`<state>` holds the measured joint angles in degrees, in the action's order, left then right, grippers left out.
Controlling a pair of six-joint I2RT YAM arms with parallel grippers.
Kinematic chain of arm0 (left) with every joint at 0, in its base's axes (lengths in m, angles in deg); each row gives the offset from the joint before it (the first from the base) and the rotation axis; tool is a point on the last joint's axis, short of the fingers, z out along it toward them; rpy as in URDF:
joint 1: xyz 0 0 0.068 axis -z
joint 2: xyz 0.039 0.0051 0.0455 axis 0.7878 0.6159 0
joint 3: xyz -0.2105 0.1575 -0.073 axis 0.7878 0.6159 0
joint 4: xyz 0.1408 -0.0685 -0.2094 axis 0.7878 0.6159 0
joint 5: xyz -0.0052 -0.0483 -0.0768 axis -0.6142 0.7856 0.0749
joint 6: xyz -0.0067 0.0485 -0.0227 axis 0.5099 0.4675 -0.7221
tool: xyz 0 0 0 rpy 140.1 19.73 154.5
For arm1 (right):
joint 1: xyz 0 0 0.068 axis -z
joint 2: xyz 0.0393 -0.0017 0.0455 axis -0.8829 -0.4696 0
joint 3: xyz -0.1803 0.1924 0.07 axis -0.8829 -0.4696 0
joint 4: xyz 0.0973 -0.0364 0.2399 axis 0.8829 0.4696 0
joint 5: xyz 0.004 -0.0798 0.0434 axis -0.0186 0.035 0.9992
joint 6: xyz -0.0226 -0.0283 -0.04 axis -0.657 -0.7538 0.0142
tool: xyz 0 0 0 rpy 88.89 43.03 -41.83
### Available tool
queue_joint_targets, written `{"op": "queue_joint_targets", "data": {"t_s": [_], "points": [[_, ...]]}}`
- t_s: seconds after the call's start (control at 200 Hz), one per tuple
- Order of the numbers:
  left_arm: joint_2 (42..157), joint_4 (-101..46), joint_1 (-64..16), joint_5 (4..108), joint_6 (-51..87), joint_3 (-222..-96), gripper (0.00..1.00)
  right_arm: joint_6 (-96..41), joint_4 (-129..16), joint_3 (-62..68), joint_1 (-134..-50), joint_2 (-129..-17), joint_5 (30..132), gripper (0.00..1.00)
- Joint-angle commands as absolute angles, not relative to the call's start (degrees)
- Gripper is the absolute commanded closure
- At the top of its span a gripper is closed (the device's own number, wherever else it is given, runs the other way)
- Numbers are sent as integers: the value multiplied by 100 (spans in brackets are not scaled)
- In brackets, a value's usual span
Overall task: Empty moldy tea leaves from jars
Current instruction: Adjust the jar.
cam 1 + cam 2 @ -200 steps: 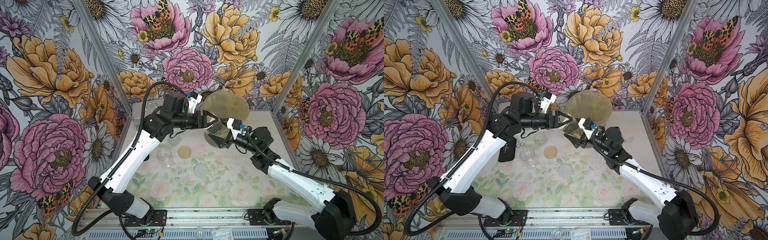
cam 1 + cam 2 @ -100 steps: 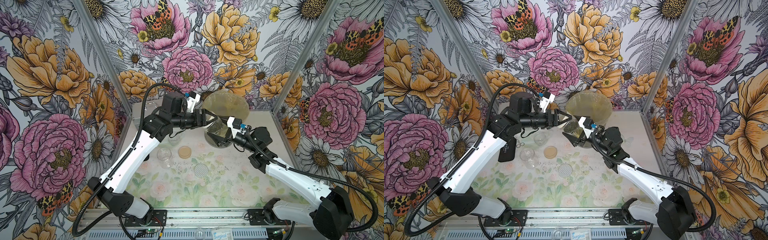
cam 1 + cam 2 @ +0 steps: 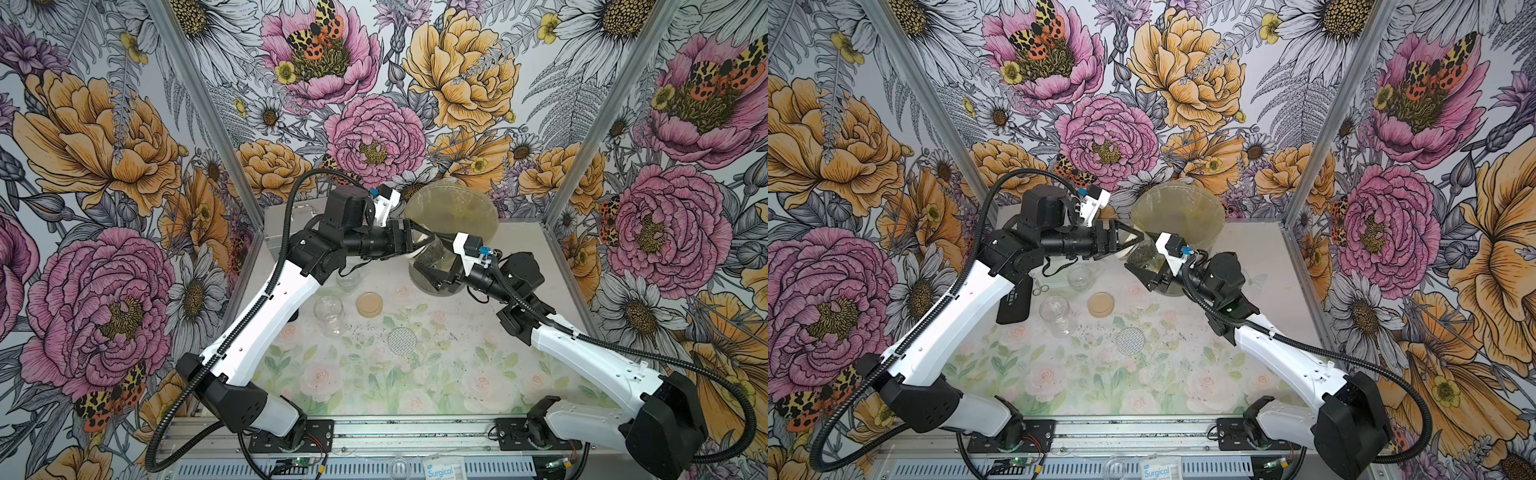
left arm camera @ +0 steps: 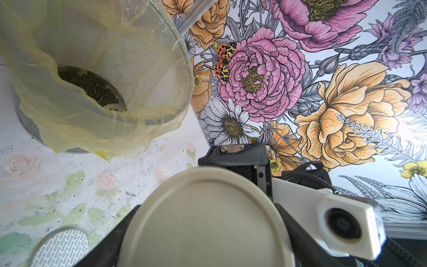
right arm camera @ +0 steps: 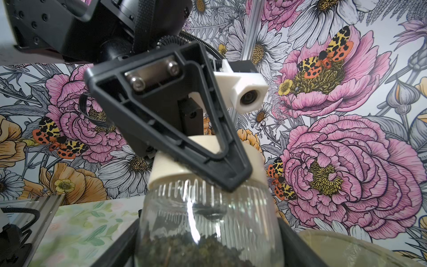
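A clear glass jar hangs tilted above the table in front of the bin, with my right gripper shut on its body. Dark tea leaves lie in its lower part. A cream lid sits on the jar's mouth. My left gripper is open, one finger on each side of that lid, close to its rim. Two empty jars stand on the table under the left arm.
A big bin lined with a yellow bag stands at the back, with dark tea leaves in its bottom. A tan lid and a silver dotted lid lie on the floral mat. Dark crumbs speckle the mat.
My left jaws have spread wider round the lid. My right gripper has closed a little on the jar. Both arms have stayed almost in place.
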<state>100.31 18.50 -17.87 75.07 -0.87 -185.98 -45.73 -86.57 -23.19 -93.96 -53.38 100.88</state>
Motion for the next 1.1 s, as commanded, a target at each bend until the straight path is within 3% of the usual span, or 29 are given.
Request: {"op": "queue_joint_targets", "data": {"t_s": [0.0, 0.13, 0.405, 0.676, 1.096], "points": [[9692, 1584, -1895, 7495, 212, -18558, 1, -4511, -8670, -2086, -9426, -5312, 10141, 46], [9498, 1661, -2110, 7439, 699, -18490, 1, -4461, -8634, -2093, -9425, -5229, 10174, 47], [9470, 1804, -2159, 8377, 1587, -18524, 1, -4339, -8693, -2114, -9426, -5167, 10237, 49], [9429, 1849, -2489, 8253, 1477, -18301, 1, -4276, -8886, -2071, -9426, -5153, 10261, 56], [9750, 1854, -2281, 8725, 1082, -18383, 1, -4203, -8971, -1991, -9427, -5175, 10343, 58]]}}
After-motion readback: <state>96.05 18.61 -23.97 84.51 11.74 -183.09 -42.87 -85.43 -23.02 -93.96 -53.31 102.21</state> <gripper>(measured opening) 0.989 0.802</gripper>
